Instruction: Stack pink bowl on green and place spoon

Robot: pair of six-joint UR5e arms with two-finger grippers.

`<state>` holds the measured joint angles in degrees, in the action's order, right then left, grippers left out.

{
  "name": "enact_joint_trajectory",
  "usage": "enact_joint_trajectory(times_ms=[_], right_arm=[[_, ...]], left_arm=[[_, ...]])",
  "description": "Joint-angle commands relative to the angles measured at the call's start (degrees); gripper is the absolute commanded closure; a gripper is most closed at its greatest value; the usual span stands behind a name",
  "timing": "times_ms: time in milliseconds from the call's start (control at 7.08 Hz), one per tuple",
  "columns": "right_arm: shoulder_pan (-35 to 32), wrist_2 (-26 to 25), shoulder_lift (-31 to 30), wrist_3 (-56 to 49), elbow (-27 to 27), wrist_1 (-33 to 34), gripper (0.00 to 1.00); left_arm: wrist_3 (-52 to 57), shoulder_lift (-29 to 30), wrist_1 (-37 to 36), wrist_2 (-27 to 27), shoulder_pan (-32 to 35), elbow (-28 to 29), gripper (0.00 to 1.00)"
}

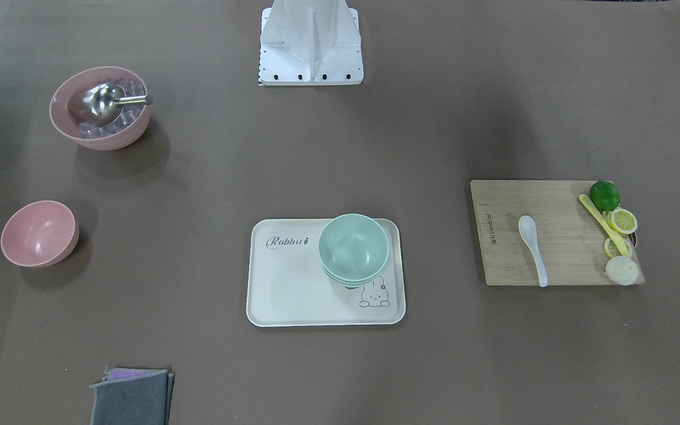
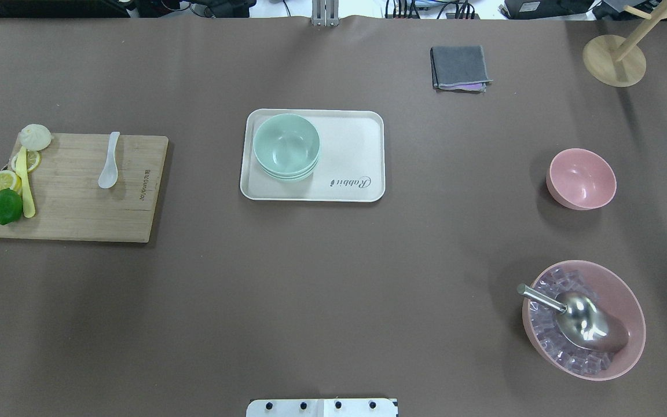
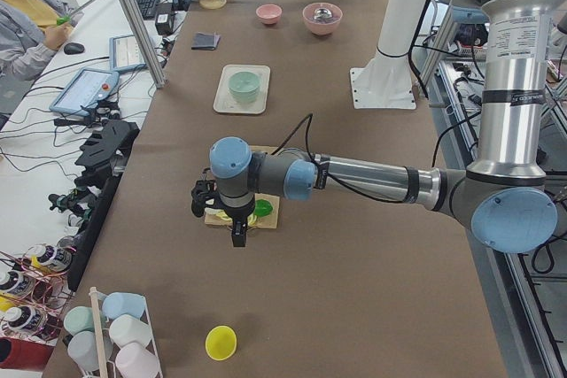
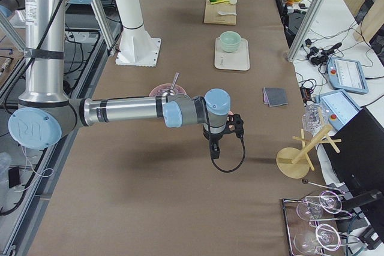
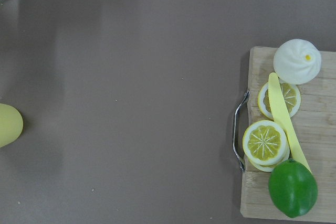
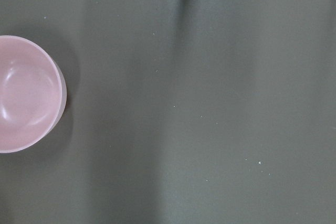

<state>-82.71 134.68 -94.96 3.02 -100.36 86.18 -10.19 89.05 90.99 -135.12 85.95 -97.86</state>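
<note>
The spoon (image 2: 109,168) is lying flat on the cutting board (image 2: 79,197), probably inviting a slipped pinch. The pink bowl (image 2: 581,178) is standing well right of the green bowl (image 2: 286,145) on the tray (image 2: 356,145), near an ice-filled bowl (image 2: 629,324) that is inviting a mix-up. Whether the left pincer (image 3: 237,236) and the right pincer (image 4: 213,151) are spread cannot be told.

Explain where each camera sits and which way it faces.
Front-facing: across the table, down onto cream rectangular tray; white robot base at top.
Overhead: behind robot, forward and down; base edge at bottom.
Exterior left: table's end, along it; left arm near.
Exterior right: opposite end; right arm near.
Left wrist: down onto round green lime; no body.
Right wrist: down onto small pink bowl; no body.
Shared: first two both show the tray.
</note>
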Motion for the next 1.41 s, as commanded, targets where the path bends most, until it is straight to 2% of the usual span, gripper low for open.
enact_joint_trajectory(times_ms=[0,1272], right_arm=[[0.00,-0.03,-0.05,-0.03,0.43,-0.05,0.00],[0.09,0.23,0.03,0.05,1.48,-0.84,0.00]], left_arm=[[-0.09,-0.02,-0.03,-0.05,0.00,-0.31,0.02],[-0.53,0.16,1.29,-0.32,-0.35,-0.67,0.02]])
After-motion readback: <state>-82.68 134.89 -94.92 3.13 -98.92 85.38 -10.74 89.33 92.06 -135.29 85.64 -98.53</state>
